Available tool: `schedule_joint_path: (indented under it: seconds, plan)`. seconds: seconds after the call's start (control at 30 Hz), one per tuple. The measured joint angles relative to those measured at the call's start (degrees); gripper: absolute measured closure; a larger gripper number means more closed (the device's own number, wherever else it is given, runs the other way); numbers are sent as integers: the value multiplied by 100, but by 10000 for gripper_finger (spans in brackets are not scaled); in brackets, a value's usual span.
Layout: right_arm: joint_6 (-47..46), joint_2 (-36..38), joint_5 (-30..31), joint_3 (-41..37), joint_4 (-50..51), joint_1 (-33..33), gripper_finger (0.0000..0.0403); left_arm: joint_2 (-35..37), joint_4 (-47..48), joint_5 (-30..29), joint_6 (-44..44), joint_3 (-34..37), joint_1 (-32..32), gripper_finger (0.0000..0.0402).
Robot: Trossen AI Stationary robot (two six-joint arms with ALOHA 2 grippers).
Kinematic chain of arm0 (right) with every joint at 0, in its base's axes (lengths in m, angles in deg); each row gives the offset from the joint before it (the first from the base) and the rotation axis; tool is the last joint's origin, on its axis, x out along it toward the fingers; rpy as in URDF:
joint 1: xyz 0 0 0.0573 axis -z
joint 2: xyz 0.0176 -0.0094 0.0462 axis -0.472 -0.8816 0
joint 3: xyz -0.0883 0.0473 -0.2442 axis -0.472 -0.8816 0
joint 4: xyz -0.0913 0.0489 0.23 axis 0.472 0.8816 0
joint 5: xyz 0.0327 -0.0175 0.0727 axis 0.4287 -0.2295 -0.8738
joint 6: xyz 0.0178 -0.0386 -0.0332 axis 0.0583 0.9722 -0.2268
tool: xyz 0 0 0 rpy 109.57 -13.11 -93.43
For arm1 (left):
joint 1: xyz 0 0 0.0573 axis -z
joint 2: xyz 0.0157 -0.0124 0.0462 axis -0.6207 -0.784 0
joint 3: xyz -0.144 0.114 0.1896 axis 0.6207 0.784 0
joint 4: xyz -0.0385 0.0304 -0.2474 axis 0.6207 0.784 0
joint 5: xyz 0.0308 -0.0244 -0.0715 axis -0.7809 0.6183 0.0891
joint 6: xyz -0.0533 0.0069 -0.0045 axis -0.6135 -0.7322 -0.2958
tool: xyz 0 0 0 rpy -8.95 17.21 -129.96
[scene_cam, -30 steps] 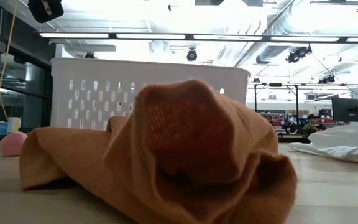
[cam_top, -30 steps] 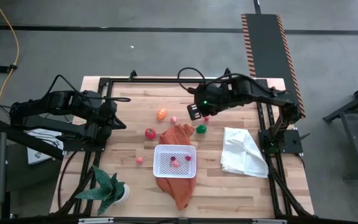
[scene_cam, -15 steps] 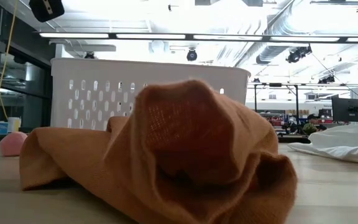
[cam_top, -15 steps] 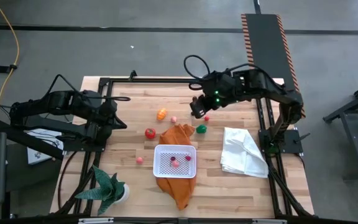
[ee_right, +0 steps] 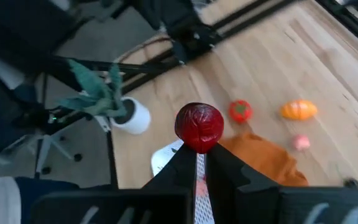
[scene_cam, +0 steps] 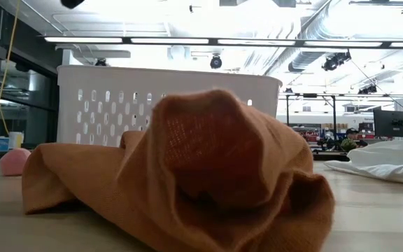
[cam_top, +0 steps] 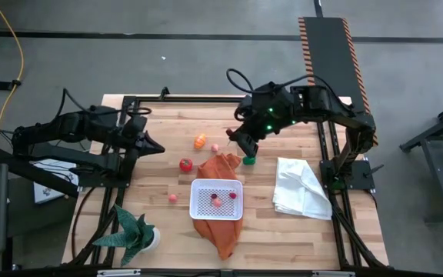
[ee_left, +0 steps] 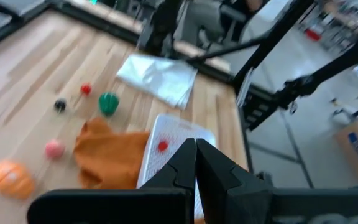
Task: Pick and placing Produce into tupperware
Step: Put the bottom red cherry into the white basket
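Note:
My right gripper (ee_right: 199, 155) is shut on a small red, bumpy piece of produce (ee_right: 199, 126). It hangs above the table's far middle (cam_top: 241, 144). The white tupperware (cam_top: 216, 198) rests on an orange cloth (cam_top: 220, 165) and holds small red and dark pieces. More produce lies on the wood: an orange piece (cam_top: 200, 141), a red one (cam_top: 185, 164), a green one (cam_top: 249, 159) and two pink ones (cam_top: 173, 198). My left gripper (cam_top: 158, 148) is shut with nothing in it, raised at the table's left. My right gripper pinches the red piece by its lower part (ee_right: 199, 147) between the free ends of its two fingers. The fingers slant downward from the table's far right side. The piece is lifted clear of the table.
A white cloth (cam_top: 302, 187) lies at the right. A green spiky potted plant (cam_top: 135, 233) stands at the near left corner. A dark frame (cam_top: 129, 123) runs round the table's edges. Bare wood shows at the near right.
My right gripper has risen, tipped up and rolled about its own axis, still shut on the red piece. My left gripper has tipped up toward level and risen a little, staying shut.

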Motion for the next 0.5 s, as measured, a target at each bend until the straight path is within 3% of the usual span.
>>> schedule_joint_path:
  seconds: [0.33, 0.5]
  plan:
    - [179, -52, -457, -283, -915, -63, 394, 195, -1057, 619, -7, -2, 0, 401]
    - [47, -311, -533, -354, -1025, -210, 394, 644, -1191, 591, 9, -4, 0, 401]
